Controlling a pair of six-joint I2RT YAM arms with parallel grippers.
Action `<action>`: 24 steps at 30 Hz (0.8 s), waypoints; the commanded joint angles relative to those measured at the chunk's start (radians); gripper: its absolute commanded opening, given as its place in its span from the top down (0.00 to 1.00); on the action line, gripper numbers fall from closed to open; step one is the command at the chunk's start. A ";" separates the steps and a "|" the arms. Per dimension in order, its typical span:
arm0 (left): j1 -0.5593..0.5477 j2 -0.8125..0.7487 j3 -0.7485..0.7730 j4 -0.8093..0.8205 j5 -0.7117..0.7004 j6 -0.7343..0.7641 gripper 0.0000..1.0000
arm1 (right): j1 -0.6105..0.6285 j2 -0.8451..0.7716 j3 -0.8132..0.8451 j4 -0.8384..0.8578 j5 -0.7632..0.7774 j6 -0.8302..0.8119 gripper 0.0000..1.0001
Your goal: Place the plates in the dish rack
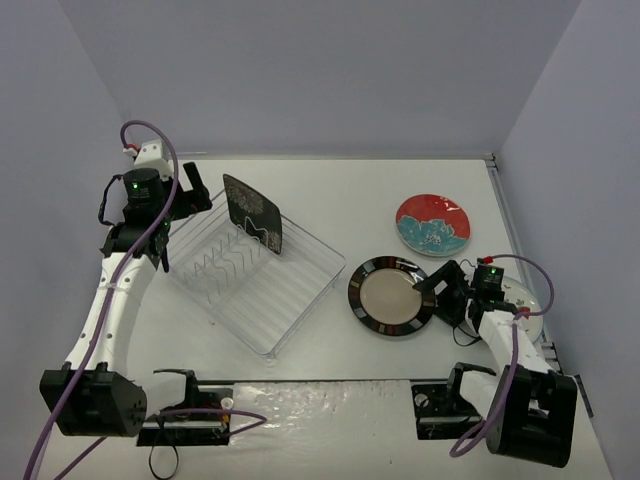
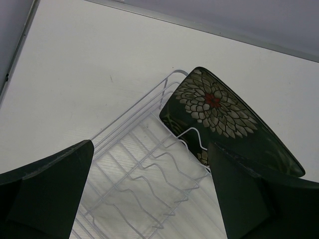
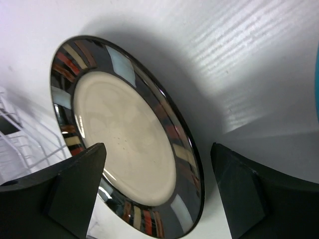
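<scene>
Black floral plate (image 1: pixel 252 213) stands on edge in the dish rack (image 1: pixel 250 290) by our released left gripper (image 2: pixel 149 164), while right of the rack our right gripper (image 3: pixel 158 149) gapes unclenched over the striped plate (image 1: pixel 391 296).

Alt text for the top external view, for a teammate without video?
The square black floral plate stands on edge in the dish rack, the open left gripper beside it. The open right gripper is at the edge of the striped-rim plate; the red-and-teal plate lies beyond, and a white plate shows partly under the right arm.
</scene>
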 commanded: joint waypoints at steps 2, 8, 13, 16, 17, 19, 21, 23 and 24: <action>0.000 -0.027 0.015 0.068 -0.013 -0.022 0.03 | -0.110 0.151 -0.128 0.165 -0.177 -0.018 0.25; 0.000 -0.043 0.016 0.063 -0.023 -0.022 0.03 | -0.142 0.249 -0.138 0.237 -0.241 -0.026 0.40; 0.001 -0.065 0.007 0.065 -0.042 -0.021 0.03 | -0.143 0.274 -0.136 0.230 -0.240 -0.034 0.45; 0.001 -0.069 0.006 0.064 -0.063 -0.020 0.03 | -0.142 0.285 -0.136 0.224 -0.230 -0.035 0.51; 0.000 -0.070 0.006 0.063 -0.066 -0.020 0.03 | -0.141 0.289 -0.135 0.220 -0.225 -0.035 0.51; 0.000 -0.070 0.008 0.059 -0.072 -0.020 0.03 | -0.140 0.294 -0.131 0.212 -0.215 -0.036 0.59; 0.000 -0.072 0.009 0.057 -0.077 -0.020 0.03 | -0.140 0.298 -0.128 0.208 -0.203 -0.033 0.70; 0.000 -0.079 0.007 0.059 -0.083 -0.019 0.03 | -0.136 0.304 -0.125 0.198 -0.189 -0.034 0.94; 0.000 -0.079 0.006 0.061 -0.084 -0.018 0.03 | -0.136 0.307 -0.122 0.194 -0.186 -0.035 0.98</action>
